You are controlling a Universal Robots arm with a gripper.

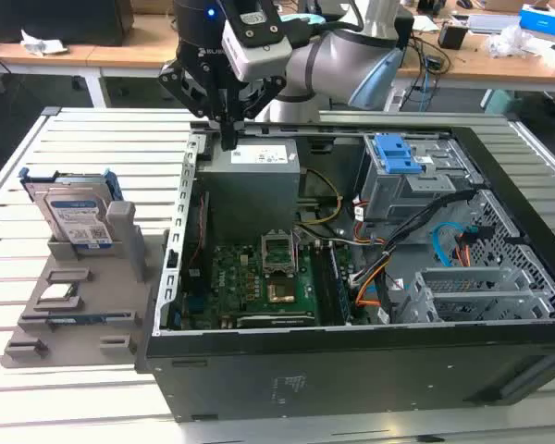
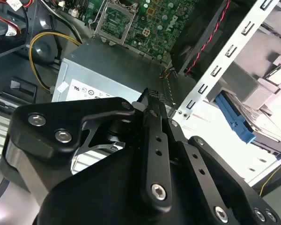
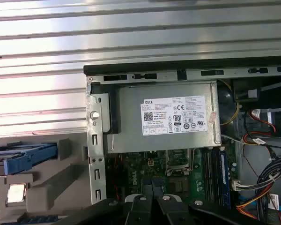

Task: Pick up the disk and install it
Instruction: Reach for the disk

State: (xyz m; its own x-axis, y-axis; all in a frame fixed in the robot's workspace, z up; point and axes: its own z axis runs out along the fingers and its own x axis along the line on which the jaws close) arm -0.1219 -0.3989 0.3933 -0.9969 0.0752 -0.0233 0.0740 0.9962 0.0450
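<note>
Disk (image 1: 74, 217): glossy metal & blue plastic; end effector (image 1: 229, 139): matt black metal.

Ahead of our gripper (image 3: 152, 208) we see the green board (image 3: 131, 174), then the grey power-supply box (image 3: 168, 117); the disk (image 3: 25, 157) lies well apart, sideways.

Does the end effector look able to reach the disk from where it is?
Probably yes. The end effector hangs over the rim of the computer case; the disk stands upright in the grey holder beside it, its top uncovered.
</note>
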